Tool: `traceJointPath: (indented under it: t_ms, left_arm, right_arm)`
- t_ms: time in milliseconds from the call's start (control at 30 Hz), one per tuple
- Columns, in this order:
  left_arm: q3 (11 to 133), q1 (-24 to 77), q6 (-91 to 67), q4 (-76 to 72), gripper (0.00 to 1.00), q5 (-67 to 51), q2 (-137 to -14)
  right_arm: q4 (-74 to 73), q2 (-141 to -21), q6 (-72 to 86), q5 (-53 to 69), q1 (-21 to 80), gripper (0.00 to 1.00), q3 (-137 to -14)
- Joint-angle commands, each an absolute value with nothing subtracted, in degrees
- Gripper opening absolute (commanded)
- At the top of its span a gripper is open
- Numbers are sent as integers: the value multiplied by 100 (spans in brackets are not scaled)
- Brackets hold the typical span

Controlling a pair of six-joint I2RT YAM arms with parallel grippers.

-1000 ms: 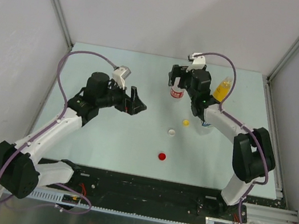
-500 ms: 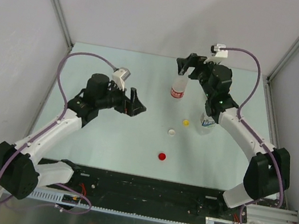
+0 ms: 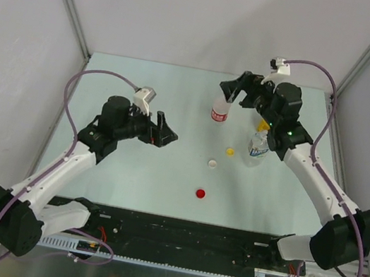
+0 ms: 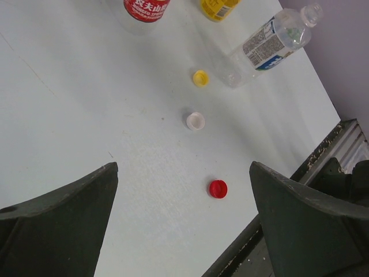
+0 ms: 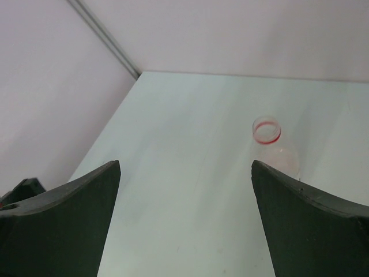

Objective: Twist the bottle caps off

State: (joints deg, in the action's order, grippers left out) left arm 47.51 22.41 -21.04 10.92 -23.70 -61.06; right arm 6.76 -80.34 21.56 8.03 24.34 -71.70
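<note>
The bottle caps (image 4: 195, 120) lie loose on the bench (image 3: 151, 168) in a row, yellow far, red near, to the right of the left tool (image 4: 183, 167), which is wide open, empty and faces them. The right tool (image 5: 185, 164), open and empty too, hangs farther back by the upright red-label bottle (image 3: 220, 110), whose mouth is bare. The blue-label bottle (image 3: 258, 148) stands right of the row, not in the way.

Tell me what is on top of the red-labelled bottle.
Nothing: the red-labelled bottle stands with an open mouth, no cap on it. The red cap lies apart on the table. Whether liquid is inside cannot be seen.
</note>
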Motion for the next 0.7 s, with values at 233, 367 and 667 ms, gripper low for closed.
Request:
traceJointPath:
  t_ms: [233, 367, 667]
  left_arm:
    - [4377, 2219, -2409, 1445, 100, -1646, -5361]
    - [4283, 2215, -2587, 1717, 99, -1233, -5143]
    - [4236, 2220, -2724, 1985, 99, -518, -4855]
  right_arm:
    - [-501, -6761, 2509, 1409, 2277, 99, -6781]
    - [-780, -6144, 2182, 1094, 2193, 99, -6505]
    - [-1547, -4956, 1487, 206, 1835, 99, -6381]
